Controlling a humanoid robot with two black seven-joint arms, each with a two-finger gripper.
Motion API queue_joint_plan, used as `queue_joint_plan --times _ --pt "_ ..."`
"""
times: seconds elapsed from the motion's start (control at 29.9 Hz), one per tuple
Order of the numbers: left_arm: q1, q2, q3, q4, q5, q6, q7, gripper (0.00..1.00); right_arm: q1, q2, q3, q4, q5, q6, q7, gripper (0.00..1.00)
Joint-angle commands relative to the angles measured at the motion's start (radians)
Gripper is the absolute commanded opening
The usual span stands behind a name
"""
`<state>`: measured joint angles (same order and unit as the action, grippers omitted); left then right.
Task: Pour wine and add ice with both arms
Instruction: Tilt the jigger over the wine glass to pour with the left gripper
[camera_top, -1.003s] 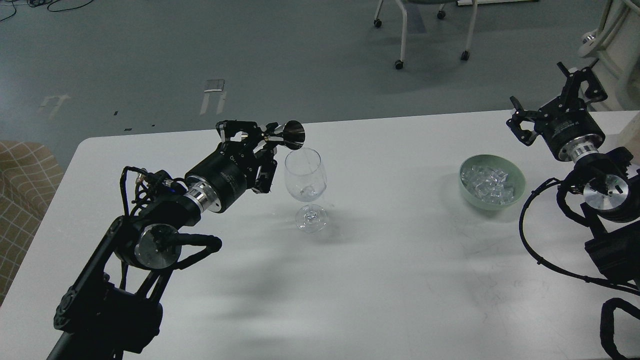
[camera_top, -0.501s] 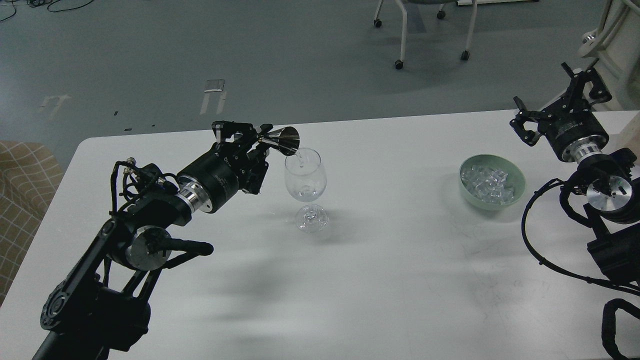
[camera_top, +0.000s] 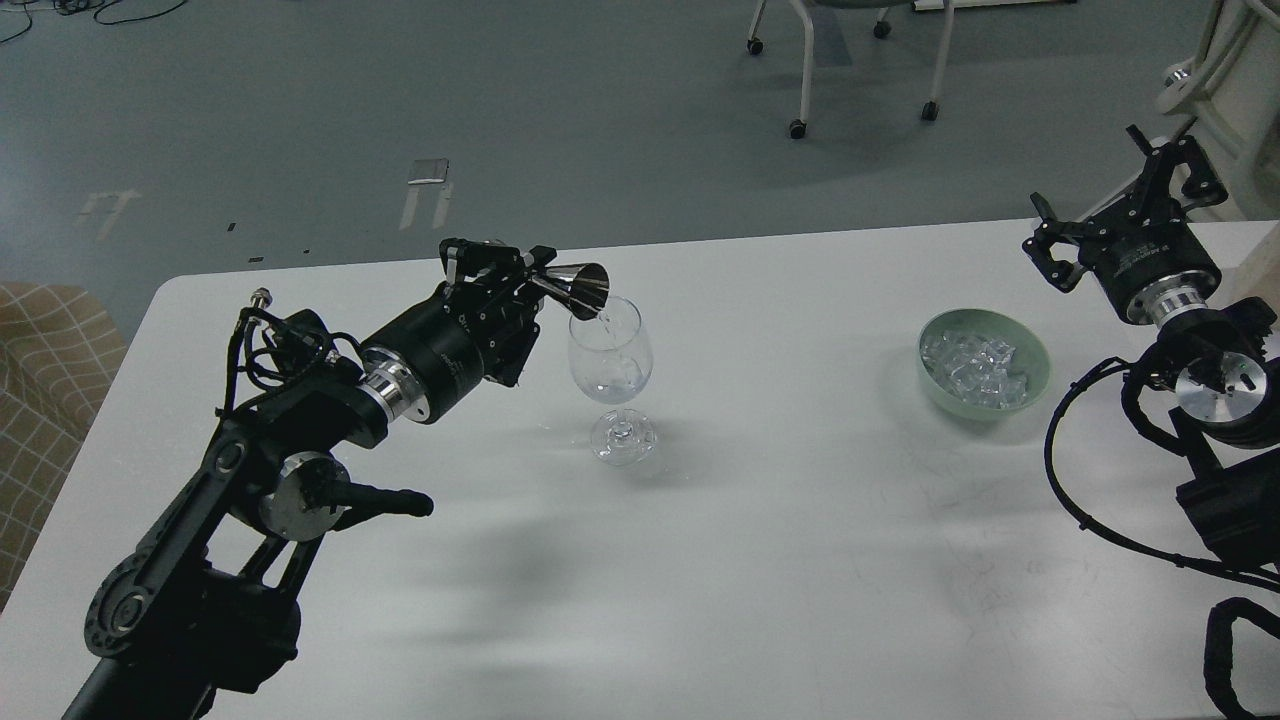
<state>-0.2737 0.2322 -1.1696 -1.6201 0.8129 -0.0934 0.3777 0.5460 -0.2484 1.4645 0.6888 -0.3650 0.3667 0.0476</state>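
A clear wine glass (camera_top: 611, 375) stands upright on the white table (camera_top: 780, 560). My left gripper (camera_top: 520, 272) is shut on a small silver jigger (camera_top: 580, 287), tipped sideways with its mouth over the glass rim. A thin clear stream runs from the jigger into the glass. A pale green bowl (camera_top: 1035, 372) at the right holds the ice (camera_top: 975, 368), several small clear cubes. My right gripper (camera_top: 1120, 205) hangs open above the table's far right edge, behind and to the right of the bowl, holding nothing.
Grey floor lies beyond the table's far edge, with chair legs on castors (camera_top: 865, 70) at the back. A checked beige seat (camera_top: 45, 400) is at the left. Black cables (camera_top: 1085, 500) loop off my right arm over the table.
The left gripper has tilted the jigger further down, onto the glass rim, and the arm's wrist shifted a little. The right gripper moved slightly to the right.
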Motion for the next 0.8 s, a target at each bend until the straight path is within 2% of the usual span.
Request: queue_joint_plan --times 0.0,0.27,0.43,0.77 --pt "-0.008 0.025 0.007 0.006 0.02 0.0 0.003 0.12 -0.001 0.0 0.0 0.0 0.0 0.0 0.0 1.0" --pt "-0.039 0.073 0.068 0.006 0.078 0.0 0.013 0.12 -0.008 0.0 0.0 0.0 0.0 0.008 0.0 1.0" --pt "-0.071 0.064 0.068 -0.003 0.091 0.003 0.092 0.12 -0.008 0.0 0.0 0.0 0.0 0.008 0.0 1.0" --pt "-0.107 0.068 0.073 -0.001 0.137 0.003 0.099 0.12 -0.009 -0.02 0.004 0.0 0.0 0.008 0.0 1.0"
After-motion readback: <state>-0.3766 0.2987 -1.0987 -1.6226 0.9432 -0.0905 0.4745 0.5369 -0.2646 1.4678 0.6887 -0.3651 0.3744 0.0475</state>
